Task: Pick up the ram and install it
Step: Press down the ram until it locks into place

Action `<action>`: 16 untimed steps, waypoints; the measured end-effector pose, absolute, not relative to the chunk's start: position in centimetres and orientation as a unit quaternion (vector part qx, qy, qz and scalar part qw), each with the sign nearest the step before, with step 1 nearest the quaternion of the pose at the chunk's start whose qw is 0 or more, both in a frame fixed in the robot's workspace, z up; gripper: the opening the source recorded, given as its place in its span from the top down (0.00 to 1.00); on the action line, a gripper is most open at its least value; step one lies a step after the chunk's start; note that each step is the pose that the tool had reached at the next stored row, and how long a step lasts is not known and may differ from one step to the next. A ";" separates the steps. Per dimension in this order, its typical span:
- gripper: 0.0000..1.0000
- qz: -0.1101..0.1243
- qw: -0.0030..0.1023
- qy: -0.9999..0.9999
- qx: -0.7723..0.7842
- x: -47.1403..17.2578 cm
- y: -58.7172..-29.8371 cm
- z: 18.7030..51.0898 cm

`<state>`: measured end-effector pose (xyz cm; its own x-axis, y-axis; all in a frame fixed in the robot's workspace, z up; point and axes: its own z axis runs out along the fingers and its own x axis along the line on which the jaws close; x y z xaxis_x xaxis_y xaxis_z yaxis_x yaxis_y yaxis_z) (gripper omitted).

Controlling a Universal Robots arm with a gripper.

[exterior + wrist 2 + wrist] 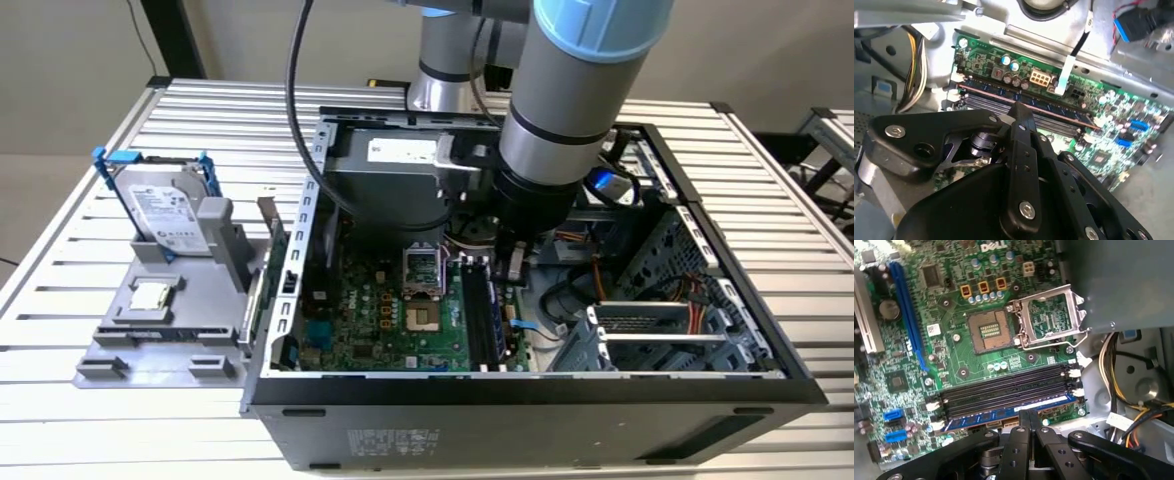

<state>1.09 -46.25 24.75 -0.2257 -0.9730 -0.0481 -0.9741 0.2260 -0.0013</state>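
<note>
Hard drive (167,207) and chip (151,294) parked on the grey holder (167,350) at the exterior view's left. Ram (1004,412) seated in the motherboard's outermost slot. Gripper (1026,416) pressed closed just above it, holding nothing.

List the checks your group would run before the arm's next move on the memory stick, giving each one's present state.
1. Ram lying lengthwise in the slot nearest the hand: ok.
2. Hand lined up over the ram, about midway along it: ok.
3. Ram pressed fully down, white latches closed on its ends: cannot tell.
4. Other slots beside it free of anything: ok.
5. Yellow cables apart from the slots: ok.
</note>
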 end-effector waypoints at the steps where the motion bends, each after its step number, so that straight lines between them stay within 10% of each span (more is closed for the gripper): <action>1: 1.00 0.014 0.019 0.779 -0.627 1.1 -46.3 24.8; 16: 1.00 0.013 0.022 0.719 -0.694 1.1 -46.4 24.5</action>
